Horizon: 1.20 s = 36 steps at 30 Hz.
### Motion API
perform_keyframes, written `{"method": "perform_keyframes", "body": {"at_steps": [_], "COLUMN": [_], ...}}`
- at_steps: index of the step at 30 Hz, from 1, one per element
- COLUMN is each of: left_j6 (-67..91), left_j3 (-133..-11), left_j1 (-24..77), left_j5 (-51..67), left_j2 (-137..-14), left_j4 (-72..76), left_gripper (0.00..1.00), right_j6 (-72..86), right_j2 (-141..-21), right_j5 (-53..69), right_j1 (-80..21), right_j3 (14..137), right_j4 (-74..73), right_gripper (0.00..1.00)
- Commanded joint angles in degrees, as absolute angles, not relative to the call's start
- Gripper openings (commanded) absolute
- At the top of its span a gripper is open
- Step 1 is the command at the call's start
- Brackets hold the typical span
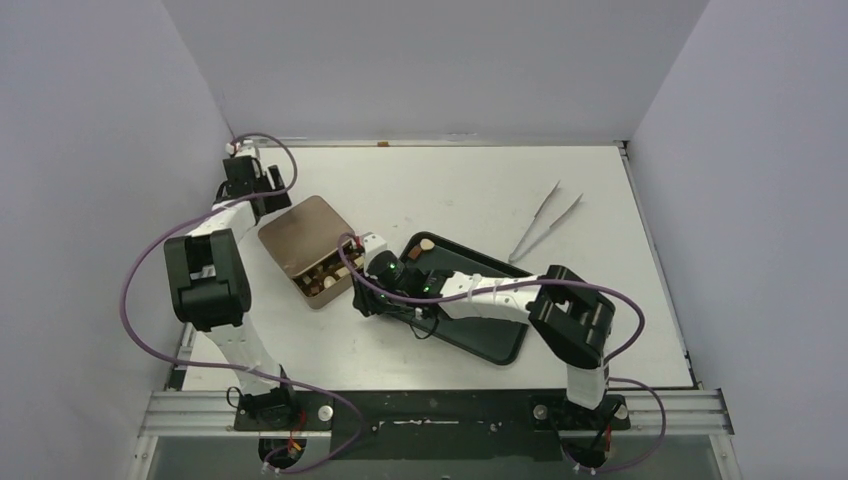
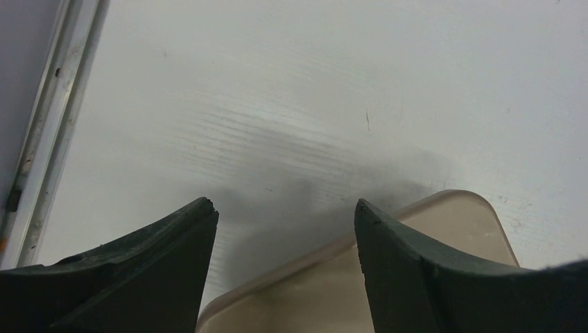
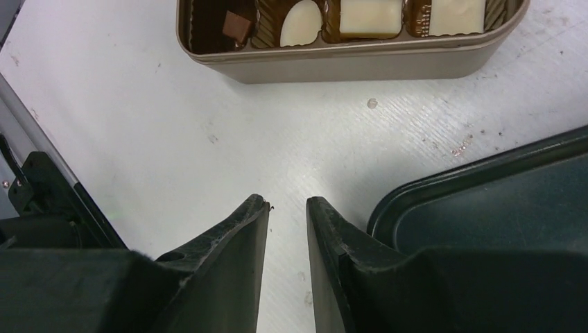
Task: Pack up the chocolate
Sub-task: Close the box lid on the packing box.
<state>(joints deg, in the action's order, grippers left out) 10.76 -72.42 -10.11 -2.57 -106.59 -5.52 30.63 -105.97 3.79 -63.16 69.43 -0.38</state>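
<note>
The chocolate point(image 3: 301, 22), small dark brown and cream-white pieces, sits mostly in the ribbed compartments of the square gold-brown tin point(image 3: 347, 66). We also see a cream piece point(image 1: 427, 243) on the black rectangular tray point(image 1: 490, 340) beside it. A flat gold-brown lid point(image 1: 300, 232) seems to cover the tin's far part, though we cannot be sure. The right gripper point(image 3: 288, 208) hangs over the white table point(image 3: 139, 125) between tin and tray, jaws narrow, nothing in them. The left gripper point(image 2: 284, 215) stands wide and empty above the lid's corner. Metal tweezers point(image 1: 545, 222) lie well apart.

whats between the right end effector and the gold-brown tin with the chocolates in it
Just bare white table between the right end effector and the gold-brown square tin, shown in the right wrist view.
</note>
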Motion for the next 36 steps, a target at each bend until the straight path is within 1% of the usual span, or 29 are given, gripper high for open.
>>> {"method": "perform_keyframes", "body": {"at_steps": [1, 4, 9, 17, 28, 36], "left_j6": [8.6, 8.3, 8.6, 8.0, 7.7, 7.1], "left_j3": [-76.4, -77.6, -77.3, -75.9, -74.3, -74.2], "left_j1": [-10.1, -10.1, -9.9, -8.9, -7.2, -6.5], "left_j5": [5.3, 8.4, 10.1, 9.0, 8.3, 6.3], "left_j2": [-109.3, -110.3, -110.2, -106.2, -103.8, -102.6], "left_j4": [-3.1, -3.7, -4.3, -8.0, -11.1, -8.6], "left_gripper": [0.69, 0.68, 0.65, 0.63, 0.62, 0.62], "right_j6": [29.9, 29.8, 29.4, 29.0, 29.1, 29.6], "right_j2": [-108.5, -110.7, -113.6, -115.7, -116.7, -116.7], "right_j5": [1.5, 0.7, 0.2, -1.9, -2.4, -2.4], "right_j1": [-63.8, -63.7, -63.8, -63.4, -63.1, -62.9], "right_j3": [73.4, 75.5, 77.7, 78.9, 79.0, 77.9], "right_j4": [4.7, 4.2, 4.5, 4.9, 5.9, 6.6], "right_gripper": [0.29, 0.30, 0.30, 0.29, 0.27, 0.26]}}
